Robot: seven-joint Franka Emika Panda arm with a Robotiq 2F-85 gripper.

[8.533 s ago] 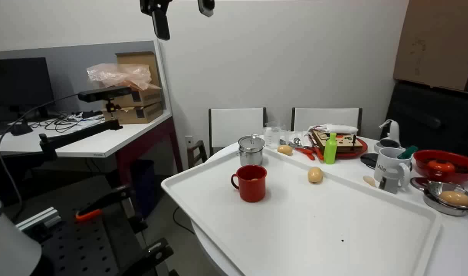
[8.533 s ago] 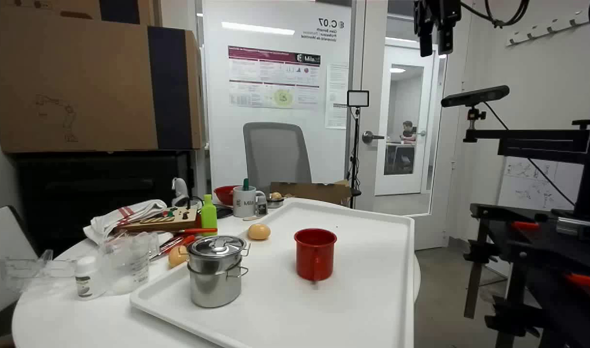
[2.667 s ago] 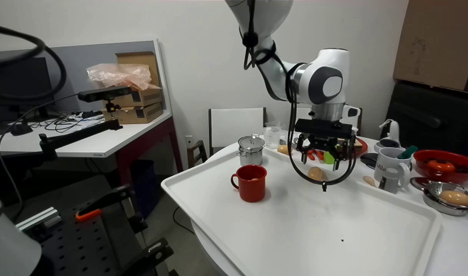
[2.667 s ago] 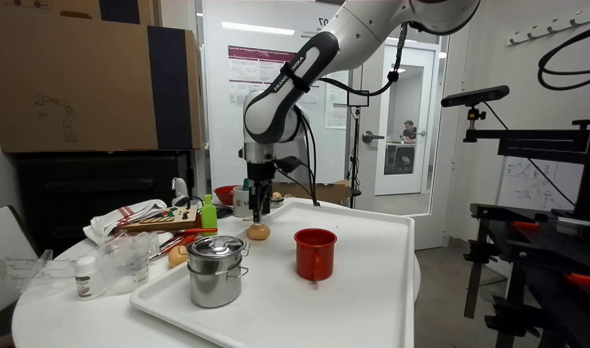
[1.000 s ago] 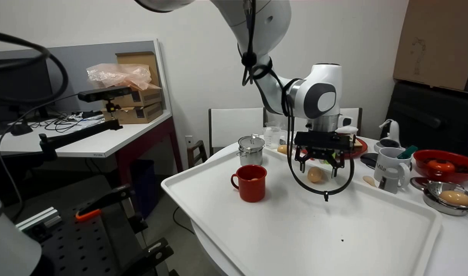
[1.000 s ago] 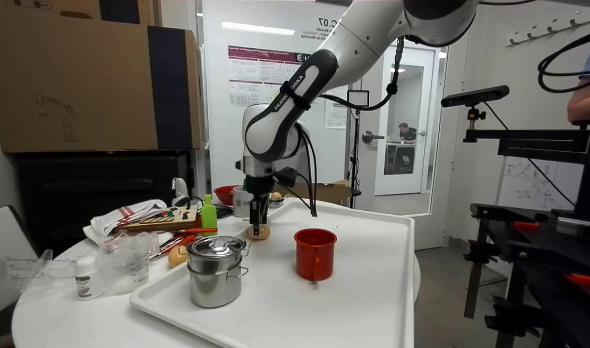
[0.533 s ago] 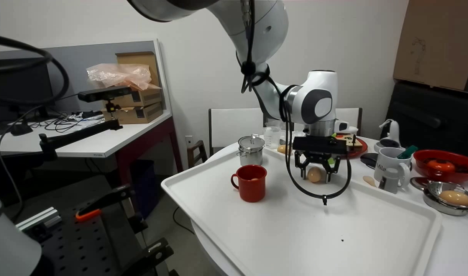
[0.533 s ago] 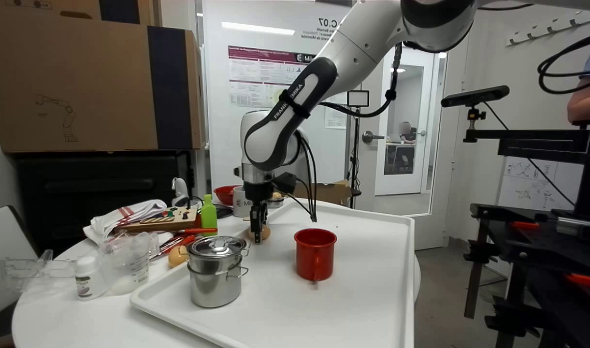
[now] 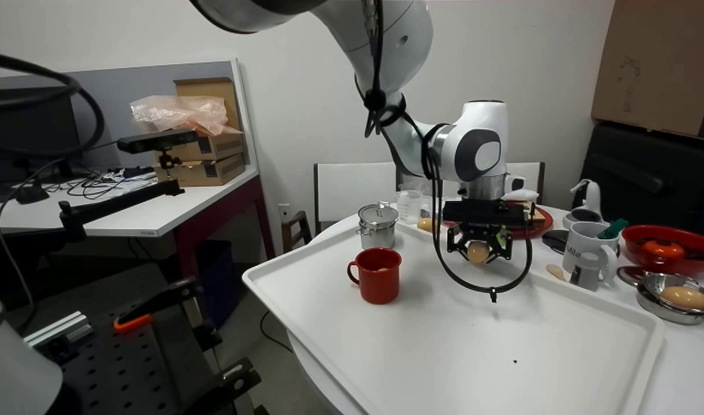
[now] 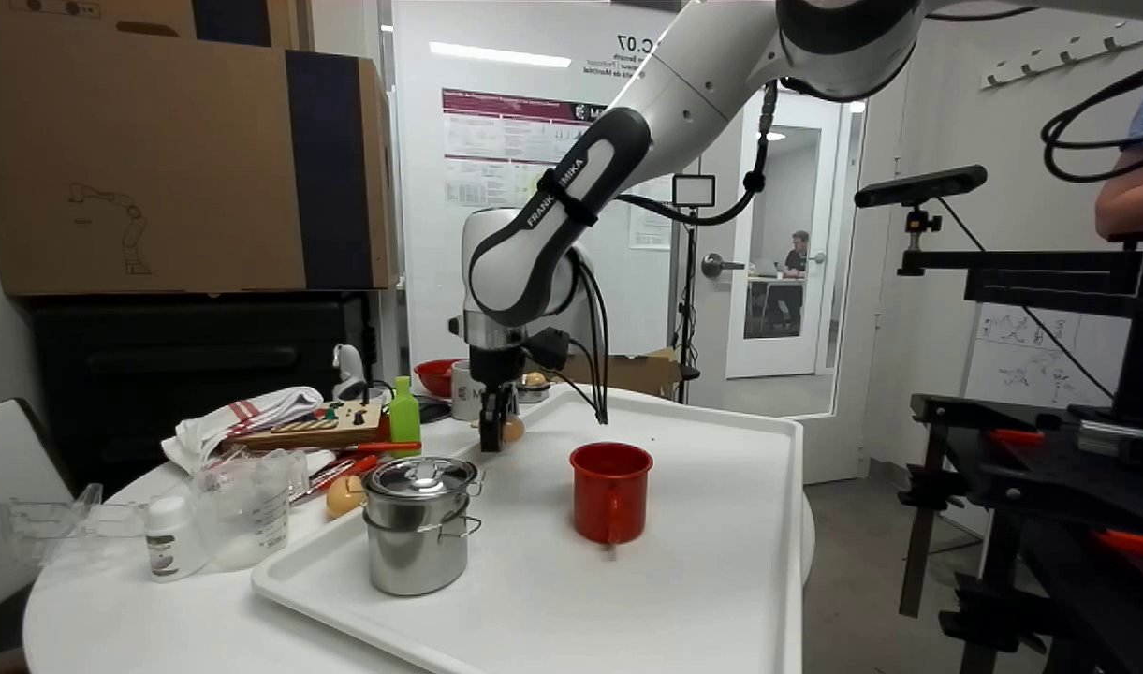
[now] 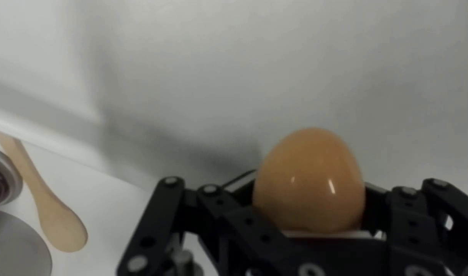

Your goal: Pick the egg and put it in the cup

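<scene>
Egg (image 11: 309, 180) is nipped between the two fingers of your gripper (image 9: 478, 253), bulging out past them in the wrist view, and it looks just clear of the tray (image 9: 473, 357). Its smooth, rounded shell gives little to hold, so a jerky swing or a weak pinch could let it slip or twist out. When you carry it to the red mug (image 10: 611, 505), upright on that tray and well apart, coming in too low could knock the rim and tip the mug, and letting go off-centre could send the egg rolling. Mind the black cable loop (image 9: 493, 291) that hangs beside the gripper, which might snag the handle. A pale patch (image 9: 382, 269) shows inside the mug, too small to identify, so room inside may be short. The lidded steel pot (image 9: 377, 227) stands near the mug but seems off your direct line, and a second egg (image 10: 344, 496) lies outside the tray
</scene>
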